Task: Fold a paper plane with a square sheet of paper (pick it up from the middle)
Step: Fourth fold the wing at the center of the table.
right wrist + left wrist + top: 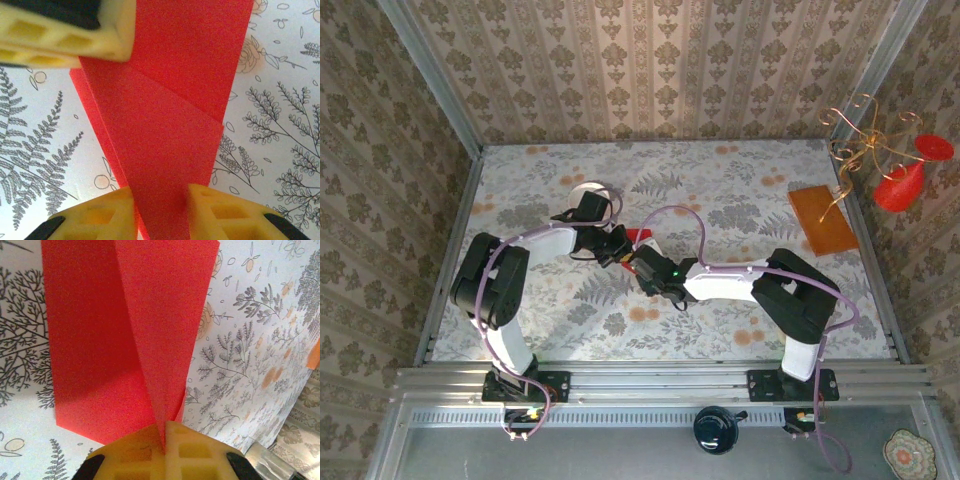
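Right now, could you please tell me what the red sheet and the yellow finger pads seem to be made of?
The square sheet of paper: thin matte paper, judging by its crisp creases and fine grainy surface. The pads of the left gripper: pale yellow, matte, with hollow cells moulded in; probably a soft rubber or printed plastic.

readable text: none in any view
square sheet of paper [90,340]: plain red, no print
surface [590,322]: leaf and flower pattern, no lettering

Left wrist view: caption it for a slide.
The red paper, creased, pinched in the left gripper over the floral table.
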